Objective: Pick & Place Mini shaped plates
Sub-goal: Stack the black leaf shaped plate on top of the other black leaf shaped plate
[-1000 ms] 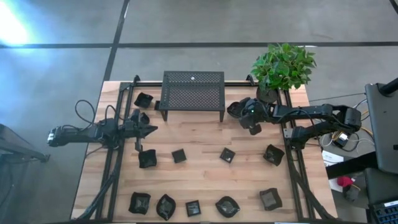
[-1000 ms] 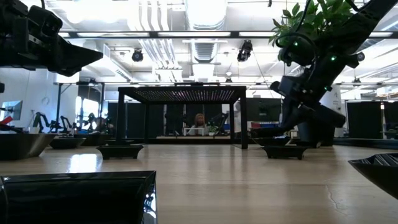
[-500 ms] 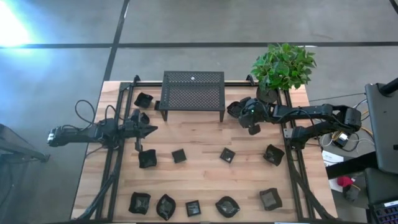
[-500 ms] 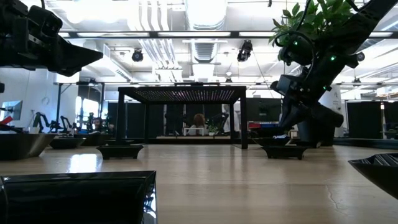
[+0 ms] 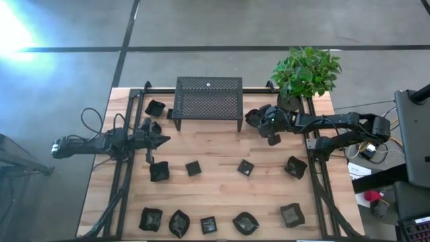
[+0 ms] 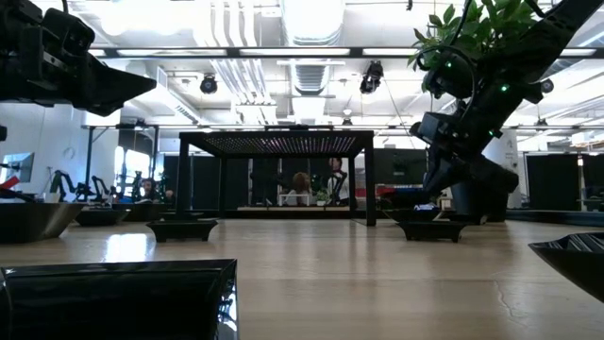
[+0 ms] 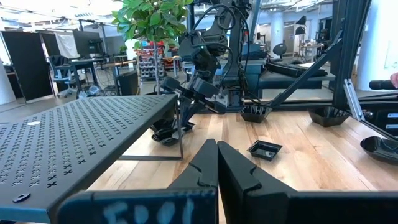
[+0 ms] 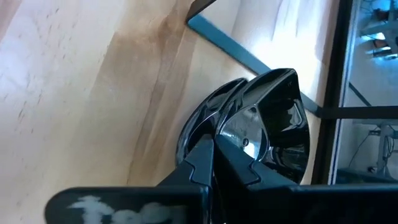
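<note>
Just right of the mesh stand, your right gripper sits pinched shut on the rim of a mini plate — the dish extends straight ahead of the fingers. Left gripper is closed, empty and well apart, so it's the right arm's move.

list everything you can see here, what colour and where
table: one, light wood, centre of the high view
mini shaped plates: about thirteen visible, glossy black; a row along the near edge, four across the middle, a few by the stand's left legs, at least one at the right gripper
mesh stand: one, black, at the back centre
plant: one, green, in a black pot, back right corner
people: at least two, far off in the room behind the stand
left gripper: one, dark, shut and empty, above the table's left side
right gripper: one, dark, shut, tips at a plate's rim by the stand's right legs
</note>
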Motion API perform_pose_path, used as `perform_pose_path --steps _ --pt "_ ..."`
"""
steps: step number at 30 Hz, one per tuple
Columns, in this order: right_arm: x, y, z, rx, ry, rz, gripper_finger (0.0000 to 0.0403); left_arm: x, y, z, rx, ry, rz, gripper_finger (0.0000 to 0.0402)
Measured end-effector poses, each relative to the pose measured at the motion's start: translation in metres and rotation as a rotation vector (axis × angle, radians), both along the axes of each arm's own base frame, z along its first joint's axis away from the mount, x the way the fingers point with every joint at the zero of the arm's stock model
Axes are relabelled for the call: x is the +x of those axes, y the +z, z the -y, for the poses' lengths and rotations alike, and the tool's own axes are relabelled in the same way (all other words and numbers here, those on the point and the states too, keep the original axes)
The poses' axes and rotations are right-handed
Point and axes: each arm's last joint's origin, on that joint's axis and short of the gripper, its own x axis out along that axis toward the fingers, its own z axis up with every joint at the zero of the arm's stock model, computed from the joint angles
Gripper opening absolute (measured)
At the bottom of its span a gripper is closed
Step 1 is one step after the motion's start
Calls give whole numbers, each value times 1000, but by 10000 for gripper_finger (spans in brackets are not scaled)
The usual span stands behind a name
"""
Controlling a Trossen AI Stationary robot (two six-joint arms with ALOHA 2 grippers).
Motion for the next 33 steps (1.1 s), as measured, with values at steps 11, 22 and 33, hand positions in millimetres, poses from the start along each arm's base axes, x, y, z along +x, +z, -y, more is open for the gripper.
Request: perform_pose_path --steps 11,22,33 --pt "0 0 0 11 -16 11 9 0 0 0 -1 -1 0 0" --pt "0 0 0 24 -33 17 9 0 0 0 -1 0 0 0" --pt "-3 -3 -2 -26 70 -79 8 0 0 0 2 -1 0 0"
